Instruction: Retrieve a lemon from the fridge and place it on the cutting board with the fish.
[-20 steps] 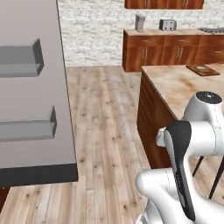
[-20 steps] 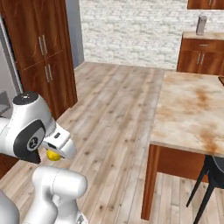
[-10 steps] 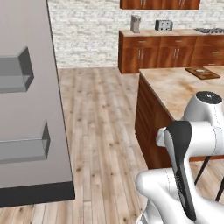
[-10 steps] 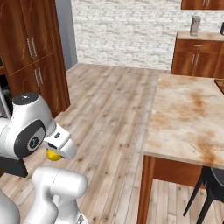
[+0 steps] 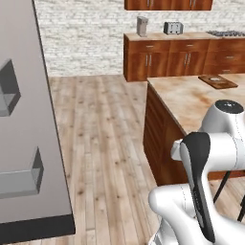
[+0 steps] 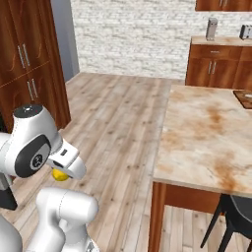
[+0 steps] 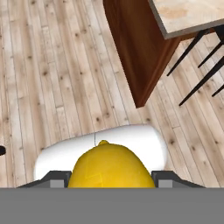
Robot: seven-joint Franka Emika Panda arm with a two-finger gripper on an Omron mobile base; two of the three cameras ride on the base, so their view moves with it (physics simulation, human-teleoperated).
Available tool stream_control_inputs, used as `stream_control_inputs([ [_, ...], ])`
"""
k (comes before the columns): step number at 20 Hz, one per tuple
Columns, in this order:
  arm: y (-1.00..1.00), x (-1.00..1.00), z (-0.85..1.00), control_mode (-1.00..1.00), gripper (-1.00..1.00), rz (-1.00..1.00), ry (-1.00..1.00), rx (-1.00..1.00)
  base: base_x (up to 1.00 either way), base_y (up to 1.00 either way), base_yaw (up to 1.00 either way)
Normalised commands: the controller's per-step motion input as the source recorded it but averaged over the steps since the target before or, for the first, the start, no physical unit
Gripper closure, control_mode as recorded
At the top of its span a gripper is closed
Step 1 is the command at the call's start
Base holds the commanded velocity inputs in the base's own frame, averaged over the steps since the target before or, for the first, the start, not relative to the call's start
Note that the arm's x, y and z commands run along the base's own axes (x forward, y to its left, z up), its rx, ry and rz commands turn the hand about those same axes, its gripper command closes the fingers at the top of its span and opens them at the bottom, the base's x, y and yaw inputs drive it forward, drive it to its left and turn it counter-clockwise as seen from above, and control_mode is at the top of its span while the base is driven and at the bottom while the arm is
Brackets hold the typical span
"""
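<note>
Pincer (image 7: 109,181) closed on the lemon (image 7: 109,165): in the hand view the 2 dark finger tips sit tight against either side of the yellow fruit, jaws part open at the fruit's width. The lemon's small nub points away from the camera. In the right base view the same lemon (image 6: 60,174) peeks out yellow under the white hand, low beside the arm's base.

Beneath the pincer: pale plank wood floor (image 7: 57,78), lemon well above it.

Ahead of the pincer and to one side in the hand view: corner of the island (image 7: 140,52), dark reddish wood side under a beige marbled top, with thin black stool legs (image 7: 197,65) just beside it.

Farther out, across the island from the pincer: cutting board (image 5: 217,81), dark reddish-brown, lying flat at the far end of the island top; something small lies on it, too small to name. In the right base view only its edge (image 6: 244,98) shows at the frame border.

Close on the opposite side of the arm: grey fridge door (image 5: 28,143) standing open, 2 grey door bins (image 5: 21,179) on its inner face; contents cannot be seen.

Well beyond: back counter (image 5: 167,36) against the white brick wall, carrying 2 small appliances.
</note>
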Motion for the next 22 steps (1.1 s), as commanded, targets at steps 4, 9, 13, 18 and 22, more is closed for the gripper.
stream_control_inputs([
  [4,0.0,0.0,0.0,1.0,1.0,0.0,0.0,0.0,0.72,-0.35,0.0],
  [9,0.0,0.0,0.0,1.0,1.0,0.0,0.0,0.0,0.79,-0.42,0.03],
  [13,0.0,0.0,0.0,1.0,1.0,0.0,0.0,0.0,0.64,-0.19,0.02],
  [18,0.0,0.0,0.0,1.0,1.0,0.0,0.0,0.0,0.66,0.0,0.0],
  [22,0.0,0.0,0.0,1.0,1.0,0.0,0.0,0.0,0.99,-0.07,0.03],
])
